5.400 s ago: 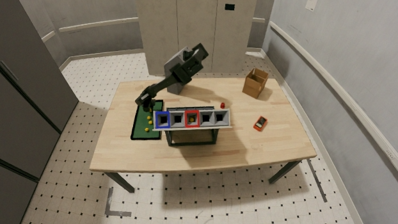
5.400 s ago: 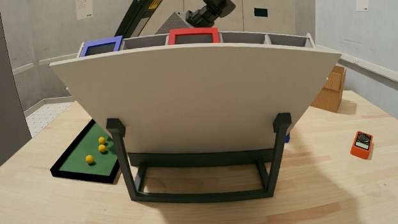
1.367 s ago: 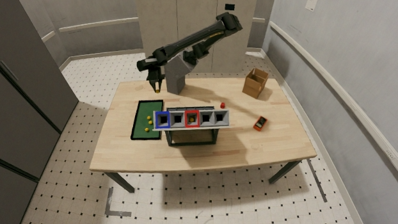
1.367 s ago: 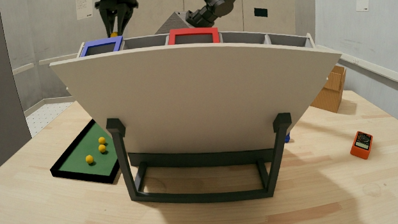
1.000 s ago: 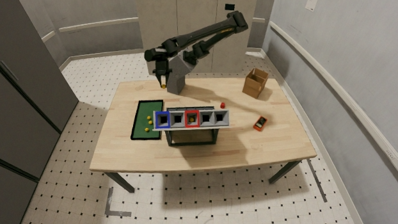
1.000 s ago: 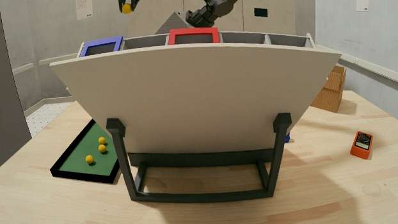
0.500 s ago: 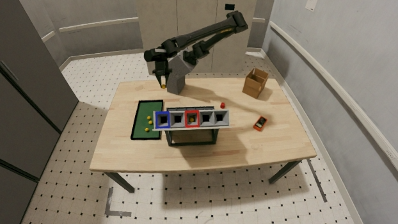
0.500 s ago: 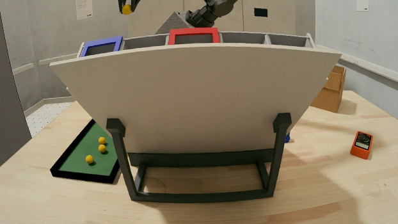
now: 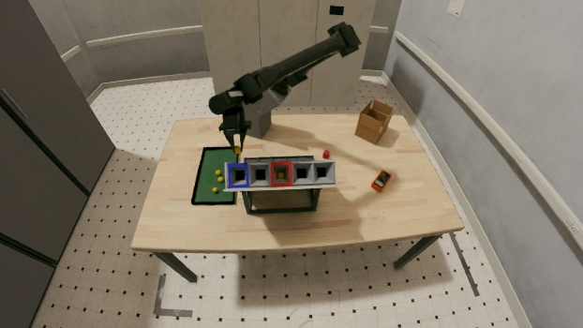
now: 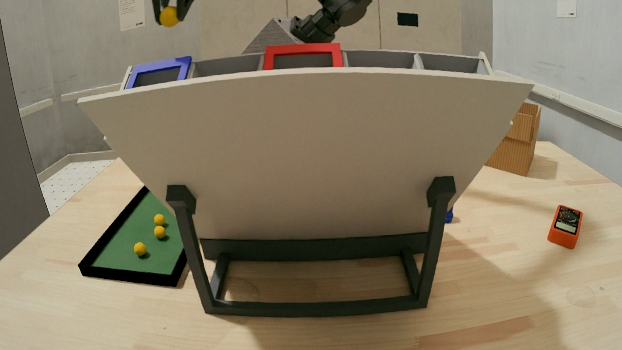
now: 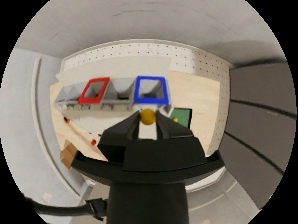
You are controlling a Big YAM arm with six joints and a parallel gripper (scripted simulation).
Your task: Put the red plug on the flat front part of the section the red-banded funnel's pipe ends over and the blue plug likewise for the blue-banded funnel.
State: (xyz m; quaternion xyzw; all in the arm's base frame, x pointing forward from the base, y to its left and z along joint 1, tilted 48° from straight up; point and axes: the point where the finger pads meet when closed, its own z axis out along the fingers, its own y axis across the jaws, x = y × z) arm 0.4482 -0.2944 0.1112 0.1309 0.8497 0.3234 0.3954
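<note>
My gripper (image 9: 237,148) is shut on a yellow marble (image 9: 237,150), held in the air just behind the blue-banded funnel (image 9: 239,174). The marble also shows at the top of the exterior view (image 10: 168,16) above the blue-banded funnel (image 10: 159,71), and between my fingertips in the wrist view (image 11: 147,117). The red-banded funnel (image 9: 281,173) has a yellow marble (image 9: 280,175) resting in it. The red plug (image 9: 326,153) stands on the table behind the funnel row. A bit of the blue plug (image 10: 449,215) shows behind the stand's right leg. The cover (image 10: 305,150) hides the pipes.
A green tray (image 9: 215,175) left of the stand holds three yellow marbles (image 10: 159,231). A cardboard box (image 9: 373,121) stands at the back right. An orange device (image 9: 381,181) lies to the right of the stand. The arm's base (image 9: 258,117) is behind the funnels.
</note>
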